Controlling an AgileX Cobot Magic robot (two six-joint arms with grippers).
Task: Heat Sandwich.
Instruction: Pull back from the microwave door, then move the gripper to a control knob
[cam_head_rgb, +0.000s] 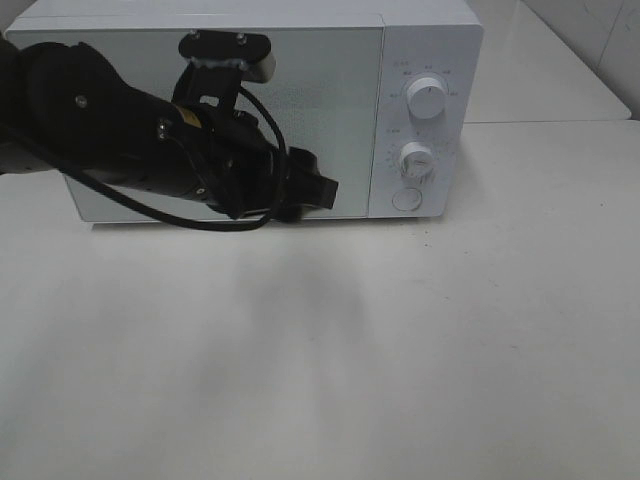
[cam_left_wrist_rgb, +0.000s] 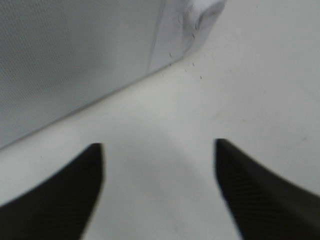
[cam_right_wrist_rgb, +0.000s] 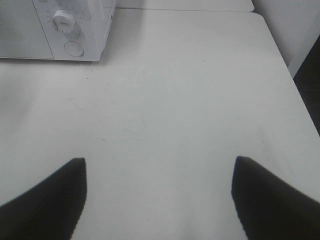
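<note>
White table (cam_head_rgb: 400, 350) carries a white microwave (cam_head_rgb: 330, 60) at its back, door (cam_head_rgb: 320, 100) shut. The left gripper (cam_head_rgb: 322, 190) hangs just in front of the door's lower edge, near the two knobs (cam_head_rgb: 428, 100); its jaws stand wide with nothing between them. The right gripper (cam_right_wrist_rgb: 159, 162) is over bare table well in front of the microwave, jaws wide and empty. No view shows the sandwich, so I cannot tell where it is.

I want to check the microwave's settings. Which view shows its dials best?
Exterior high: the upper dial and lower dial both face the camera. Right wrist catches only the lower dial, far off; left wrist shows just the blurred door and part of a blurred knob.
</note>
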